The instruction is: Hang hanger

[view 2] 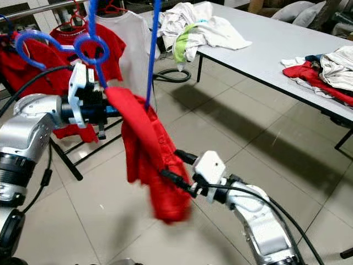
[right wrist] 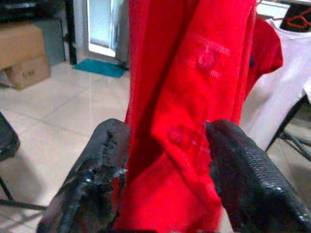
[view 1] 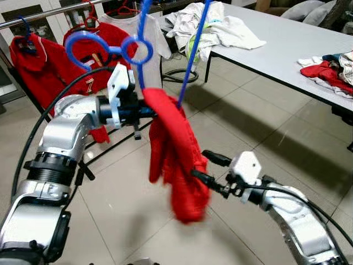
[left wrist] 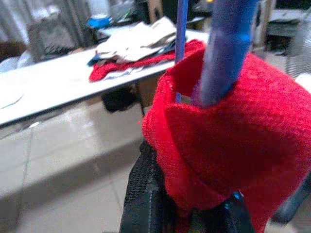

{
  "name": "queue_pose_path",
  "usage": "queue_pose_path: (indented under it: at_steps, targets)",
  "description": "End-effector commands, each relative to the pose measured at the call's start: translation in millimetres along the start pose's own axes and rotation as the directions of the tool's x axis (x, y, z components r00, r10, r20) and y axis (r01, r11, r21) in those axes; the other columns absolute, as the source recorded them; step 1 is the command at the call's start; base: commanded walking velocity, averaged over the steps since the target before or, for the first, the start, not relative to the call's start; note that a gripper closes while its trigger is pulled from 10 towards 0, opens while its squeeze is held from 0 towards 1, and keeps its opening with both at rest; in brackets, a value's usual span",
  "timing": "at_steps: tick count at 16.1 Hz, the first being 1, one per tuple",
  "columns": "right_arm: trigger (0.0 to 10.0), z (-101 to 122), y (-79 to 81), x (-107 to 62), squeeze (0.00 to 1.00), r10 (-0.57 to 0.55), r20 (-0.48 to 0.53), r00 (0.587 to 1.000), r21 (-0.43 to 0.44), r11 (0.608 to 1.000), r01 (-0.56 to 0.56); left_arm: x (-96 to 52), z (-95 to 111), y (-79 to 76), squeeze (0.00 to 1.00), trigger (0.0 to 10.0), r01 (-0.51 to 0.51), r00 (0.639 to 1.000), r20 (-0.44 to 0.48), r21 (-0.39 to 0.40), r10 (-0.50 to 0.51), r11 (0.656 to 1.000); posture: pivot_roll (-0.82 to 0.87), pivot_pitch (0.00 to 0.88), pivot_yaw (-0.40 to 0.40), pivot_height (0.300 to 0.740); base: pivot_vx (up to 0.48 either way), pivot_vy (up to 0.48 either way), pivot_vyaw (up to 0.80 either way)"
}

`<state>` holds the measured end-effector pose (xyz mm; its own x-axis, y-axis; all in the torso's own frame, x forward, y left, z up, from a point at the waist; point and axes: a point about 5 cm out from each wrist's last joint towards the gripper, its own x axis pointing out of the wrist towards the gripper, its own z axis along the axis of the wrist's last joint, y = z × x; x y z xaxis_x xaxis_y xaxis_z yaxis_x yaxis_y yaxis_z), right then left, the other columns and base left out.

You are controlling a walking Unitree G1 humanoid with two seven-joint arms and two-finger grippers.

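A blue plastic hanger (view 1: 140,49) with round loops stands in front of me, and a red shirt (view 1: 176,160) is draped over it and hangs down. My left gripper (view 1: 148,109) is shut on the hanger where the red cloth covers it; the blue bar (left wrist: 221,58) rises out of the cloth just past the fingers. My right gripper (view 1: 208,168) is lower and to the right, open, with the hanging red shirt (right wrist: 184,121) lying between its two fingers (right wrist: 104,165). Behind to the left runs the metal rail (view 1: 49,14) of a clothes rack.
Red shirts (view 1: 33,66) and a white shirt (view 1: 157,38) hang on the rack at the back left. A grey table (view 1: 287,49) on the right carries a pile of clothes (view 1: 212,25) and more garments (view 1: 328,72). Tiled floor (view 1: 248,121) lies between.
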<state>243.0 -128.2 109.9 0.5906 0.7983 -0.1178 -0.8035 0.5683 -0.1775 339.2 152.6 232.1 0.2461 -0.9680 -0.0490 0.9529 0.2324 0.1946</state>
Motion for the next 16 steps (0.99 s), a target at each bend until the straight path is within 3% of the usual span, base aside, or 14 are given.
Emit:
queue_pose_path:
  at_steps: [1,2,3,4,9,11,12,14,16]
  targets:
    - [10.0,-1.4,-1.6,2.7,1.0,-0.024,-0.022,0.999,-0.002,1.0,0.024,-1.4,18.2,2.3,0.0,0.0,0.015,0.998,0.054,0.044,-0.018,0.999,-0.06,0.0,0.075,0.74,0.0,0.0,0.0]
    - [10.0,-0.6,-11.8,5.9,1.0,-0.131,-0.022,0.991,0.031,0.991,0.132,-2.0,21.8,1.6,0.0,0.0,0.038,0.997,0.058,0.045,-0.04,0.998,-0.05,0.0,0.08,0.74,0.0,0.0,0.0]
    - [10.0,6.0,-18.1,9.0,0.16,-0.186,0.016,0.982,0.11,0.977,0.183,-3.2,24.2,1.4,0.0,0.0,0.052,0.997,0.058,0.042,-0.054,0.998,-0.05,0.0,0.08,0.74,0.0,0.0,0.0]
    - [10.0,11.5,-18.5,11.0,0.0,-0.186,0.049,0.981,0.153,0.972,0.177,-3.8,25.0,1.4,0.0,0.0,0.056,0.997,0.059,0.039,-0.058,0.998,-0.05,0.0,0.081,0.74,0.0,0.0,0.0]
    - [10.0,12.0,-22.7,6.9,0.0,-0.157,0.037,0.987,0.119,0.981,0.151,-10.4,27.4,1.0,0.0,0.0,0.079,0.993,0.083,0.008,-0.08,0.997,-0.04,0.0,0.08,0.74,0.0,0.0,0.0]
    - [10.0,19.3,-22.8,0.1,0.0,-0.092,0.075,0.993,0.161,0.984,0.079,-12.3,27.4,2.8,0.0,0.0,0.074,0.994,0.075,0.008,-0.074,0.997,-0.03,0.0,0.079,0.74,0.0,0.0,0.0]
    - [10.0,32.7,-30.8,-15.2,0.0,-0.023,0.132,0.991,0.236,0.972,-0.009,-13.9,26.8,3.4,0.0,0.0,0.083,0.995,0.062,0.0,-0.083,0.997,-0.03,0.0,0.077,0.74,0.0,0.0,0.0]
    - [10.0,34.4,-36.8,-21.4,0.0,-0.001,0.12,0.993,0.24,0.97,-0.028,-13.3,24.8,2.0,0.0,0.0,0.1,0.994,0.051,-0.01,-0.1,0.995,-0.03,0.0,0.081,0.74,0.0,0.0,0.0]
    - [10.0,30.7,-46.2,-22.4,0.0,-0.058,0.088,0.994,0.231,0.972,0.036,-11.4,21.9,0.4,0.0,0.0,0.115,0.993,0.043,-0.014,-0.114,0.993,-0.03,0.0,0.086,0.74,0.0,0.0,0.0]
